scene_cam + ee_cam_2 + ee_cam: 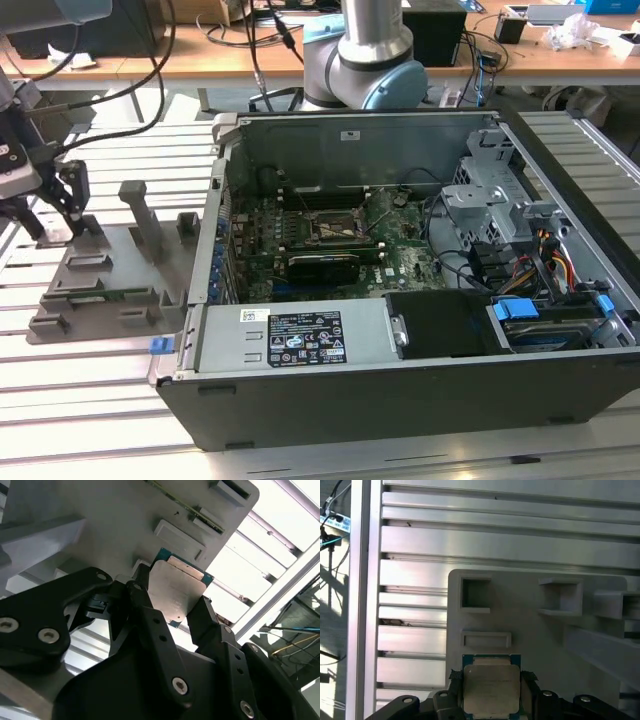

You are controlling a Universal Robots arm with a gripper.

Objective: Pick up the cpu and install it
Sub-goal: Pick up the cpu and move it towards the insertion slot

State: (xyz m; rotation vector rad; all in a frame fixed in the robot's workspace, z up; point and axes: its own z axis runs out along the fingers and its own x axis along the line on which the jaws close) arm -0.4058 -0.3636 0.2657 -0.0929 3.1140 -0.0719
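Dull silver on top with a thin green rim, the cpu [177, 592] [491, 687] sits between the two black fingers of the gripper [172, 594] [491, 677] in both wrist views. The claw is drawn in to the chip's width, with one finger [142, 587] against one edge and the other against the opposite edge, so it looks clamped on the chip. Whether the chip rests in its seat or is just clear of it cannot be told. Beneath it is a grey plastic tray [520, 610] [100, 510] with moulded pockets and raised blocks, and a thin green memory stick [185, 507] stands in a slot further along the tray. In the exterior view the gripper [62, 228] hangs low over the far corner of that tray [110, 270], at the exterior view's left. The tray lies on a table of aluminium slats [80, 400], just beside an open computer case [400, 370]. Inside the case the green motherboard [400, 250] shows its square black socket [330, 228], well apart from the gripper. The arm's grey and blue base [370, 50] stands behind the case.
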